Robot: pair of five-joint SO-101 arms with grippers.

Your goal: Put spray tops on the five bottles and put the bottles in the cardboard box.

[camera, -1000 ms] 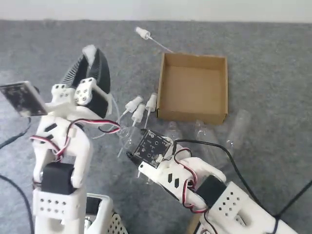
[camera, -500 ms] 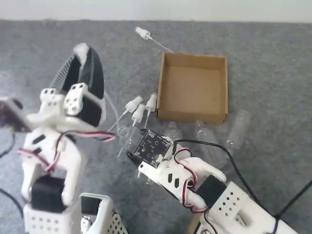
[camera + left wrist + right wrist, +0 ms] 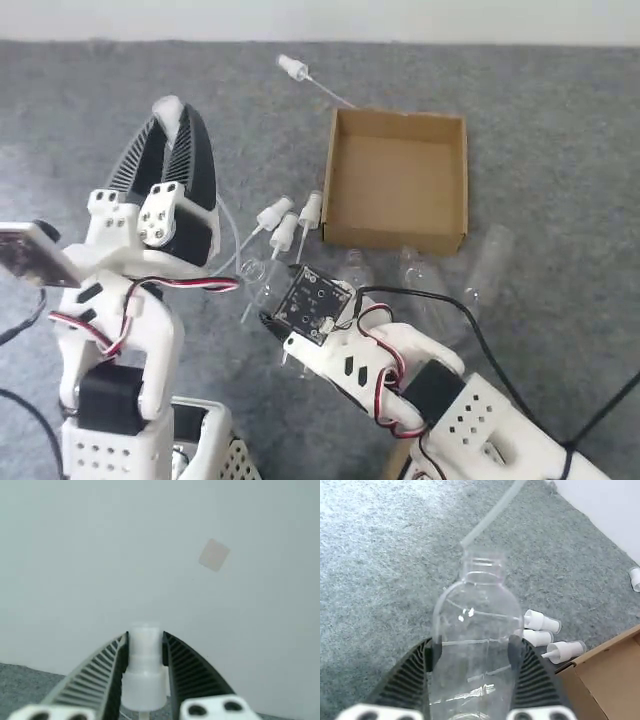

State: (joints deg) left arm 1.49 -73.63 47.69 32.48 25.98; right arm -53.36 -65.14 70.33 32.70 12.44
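Pinching a spray top [image 3: 144, 675] in left gripper [image 3: 170, 110], upper left; clamping uncapped bottle [image 3: 470, 615] in right gripper [image 3: 472, 649]. Apparently none capped or boxed yet.

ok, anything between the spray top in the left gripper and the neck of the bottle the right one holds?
Nothing visible. The dip tube of the spray top in the left gripper ends close by the open neck of the bottle in the right gripper; carpet and loose spray tops lie behind them.
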